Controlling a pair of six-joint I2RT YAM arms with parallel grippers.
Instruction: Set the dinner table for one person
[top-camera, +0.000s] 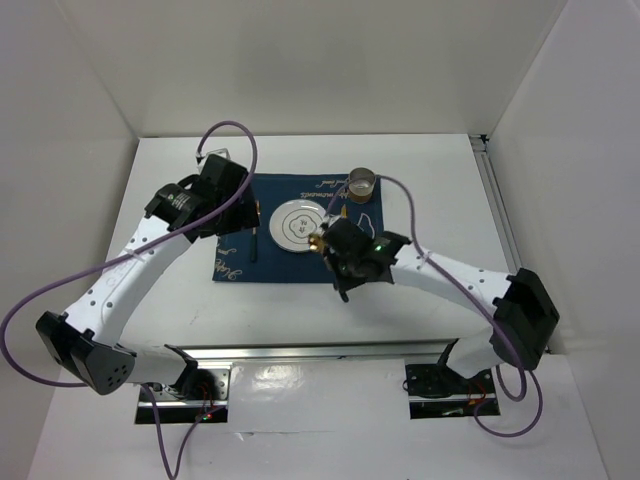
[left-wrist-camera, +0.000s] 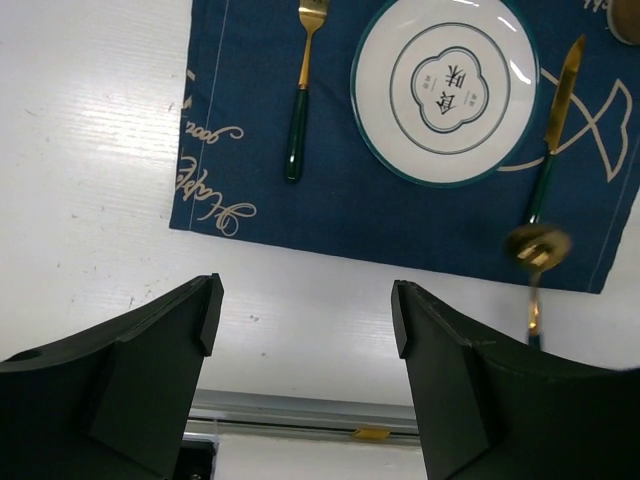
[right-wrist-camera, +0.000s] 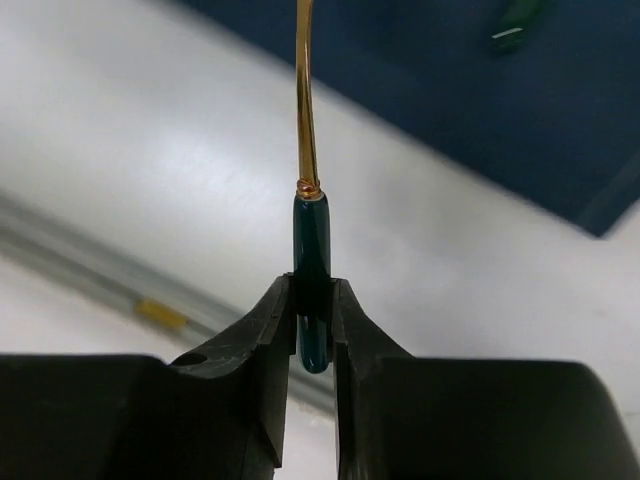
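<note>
The white dinner table (top-camera: 440, 180) carries a navy placemat (top-camera: 240, 262) with a white plate (top-camera: 298, 228) on it. A gold fork with a green handle (left-wrist-camera: 296, 120) lies left of the plate (left-wrist-camera: 445, 85). A gold knife (left-wrist-camera: 556, 110) lies to its right. A small cup (top-camera: 362, 182) stands at the mat's far right. My right gripper (right-wrist-camera: 312, 300) is shut on the green handle of a gold spoon (right-wrist-camera: 306, 120), held above the mat's near right edge (left-wrist-camera: 537, 245). My left gripper (left-wrist-camera: 305, 300) is open and empty, high above the left side of the mat.
A metal rail (top-camera: 320, 352) runs along the table's near edge and shows in the left wrist view (left-wrist-camera: 300, 410). White walls enclose the table at the back and sides. Purple cables loop from both arms (top-camera: 400, 195).
</note>
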